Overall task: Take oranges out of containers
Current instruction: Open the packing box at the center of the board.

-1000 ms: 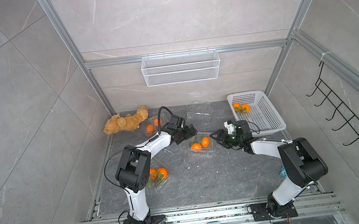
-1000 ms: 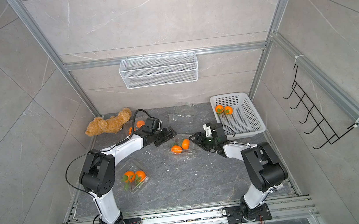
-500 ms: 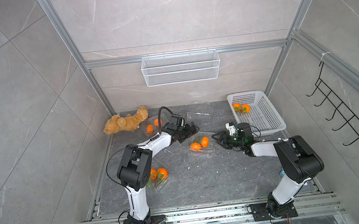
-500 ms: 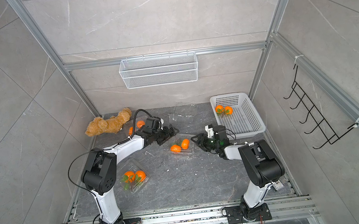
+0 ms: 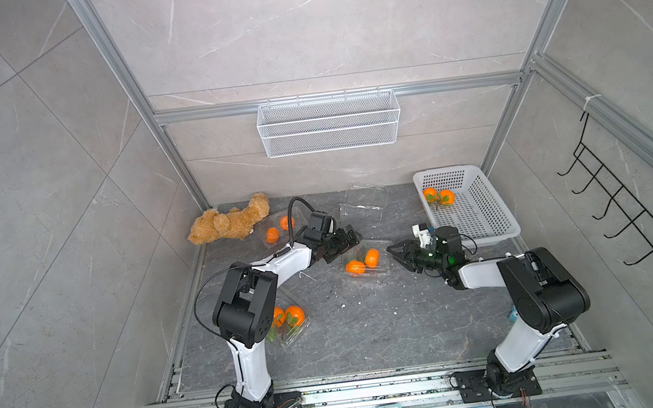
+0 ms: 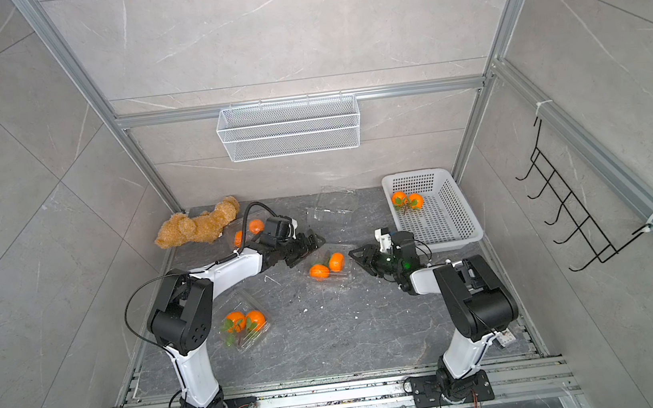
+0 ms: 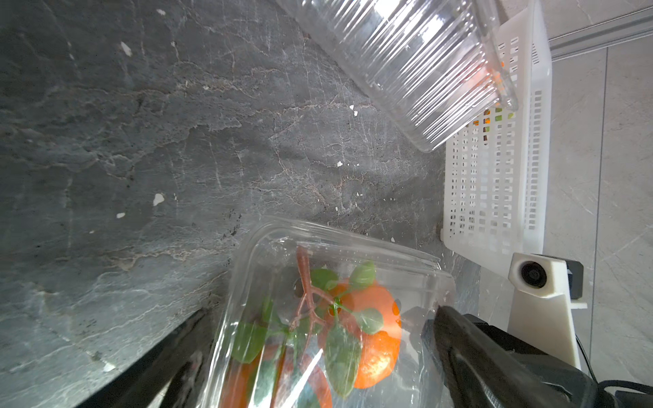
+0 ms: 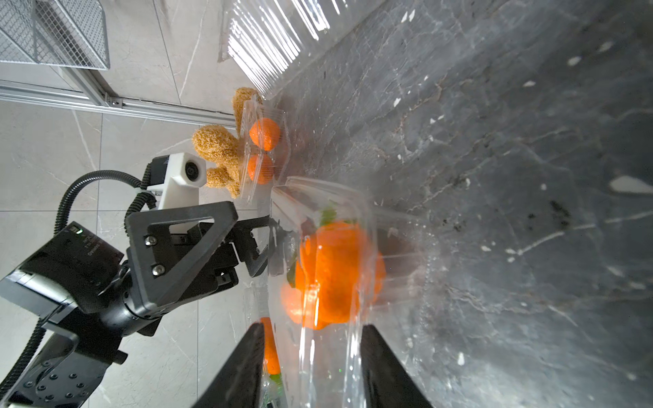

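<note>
Oranges (image 5: 372, 257), two with leaves, lie inside a clear clamshell container (image 5: 382, 266) at the middle of the table (image 5: 372, 325). Left gripper (image 5: 345, 247): jaws spread fully, straddling one end of the container; contact cannot be told. Right gripper (image 5: 395, 255): jaws partly open either side of the opposite rim; whether they pinch it cannot be told. Two further oranges (image 5: 439, 197) rest in the white basket (image 5: 480, 212).
</note>
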Controlling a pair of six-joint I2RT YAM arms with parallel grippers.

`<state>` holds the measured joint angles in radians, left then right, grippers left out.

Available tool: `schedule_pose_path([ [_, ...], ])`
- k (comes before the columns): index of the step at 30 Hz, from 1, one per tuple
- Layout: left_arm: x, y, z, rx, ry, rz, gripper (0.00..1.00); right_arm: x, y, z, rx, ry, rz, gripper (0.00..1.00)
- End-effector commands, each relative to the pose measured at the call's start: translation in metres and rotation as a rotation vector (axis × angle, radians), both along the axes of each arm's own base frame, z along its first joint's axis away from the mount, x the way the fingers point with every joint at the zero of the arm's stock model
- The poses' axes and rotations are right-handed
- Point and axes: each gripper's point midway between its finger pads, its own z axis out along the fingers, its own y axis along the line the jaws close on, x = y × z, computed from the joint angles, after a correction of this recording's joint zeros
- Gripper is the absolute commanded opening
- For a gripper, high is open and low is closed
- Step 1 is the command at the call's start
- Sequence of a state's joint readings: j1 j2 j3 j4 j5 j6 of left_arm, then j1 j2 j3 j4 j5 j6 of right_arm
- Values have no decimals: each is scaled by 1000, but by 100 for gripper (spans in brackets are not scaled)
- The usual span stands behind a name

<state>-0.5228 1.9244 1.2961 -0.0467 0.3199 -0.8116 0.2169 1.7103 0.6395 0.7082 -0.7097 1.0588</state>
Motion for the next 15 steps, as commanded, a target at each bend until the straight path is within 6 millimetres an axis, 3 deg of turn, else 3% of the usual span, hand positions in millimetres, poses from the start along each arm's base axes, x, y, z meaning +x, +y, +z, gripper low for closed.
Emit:
schedule_pose_path([
  [1,-7,-8,-10,-29,37,-25,99,-4,2,4,50,-9,20,45],
  [15,-8,-8,-17,-30,52,-19,99,-8,-3,2,86,-16,28,36],
])
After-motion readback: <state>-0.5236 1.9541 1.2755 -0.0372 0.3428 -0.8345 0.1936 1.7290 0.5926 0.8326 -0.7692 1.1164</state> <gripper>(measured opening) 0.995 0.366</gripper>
